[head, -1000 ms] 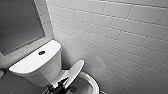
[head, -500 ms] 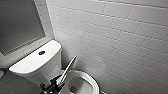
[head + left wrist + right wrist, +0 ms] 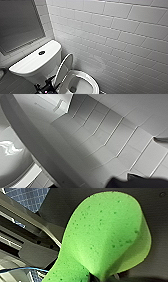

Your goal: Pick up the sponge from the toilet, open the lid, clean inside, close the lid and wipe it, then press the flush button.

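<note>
Head view: the white tiled wall (image 3: pixel 112 37) takes up most of the scene. Against it is the white glossy ceramic toilet (image 3: pixel 37 62), boxy tank behind and oval bowl in front. The white oval toilet lid (image 3: pixel 64 66) stands up, tilted back toward the tank, so the bowl is open. My left claw (image 3: pixel 50 85) sits low, just beside the lid's lower edge. It is released. The left wrist view shows the lid's edge close up with the tiles behind it.

Right wrist view: the small bright green soft sponge (image 3: pixel 105 230) is off the toilet and pinched at one end by my right claw (image 3: pixel 97 278), clenched on it. The pad is folded from the squeeze and touches nothing else.

The small dark round flush button with silvery rim (image 3: pixel 41 52) sits in the middle of the tank top, well apart from either claw.

Progress, my read: the sponge pickup is done and the lid is open or nearly fully open. Left to do are cleaning inside the bowl, closing the lid, wiping it and pressing flush. Roughly a third of the way through.
</note>
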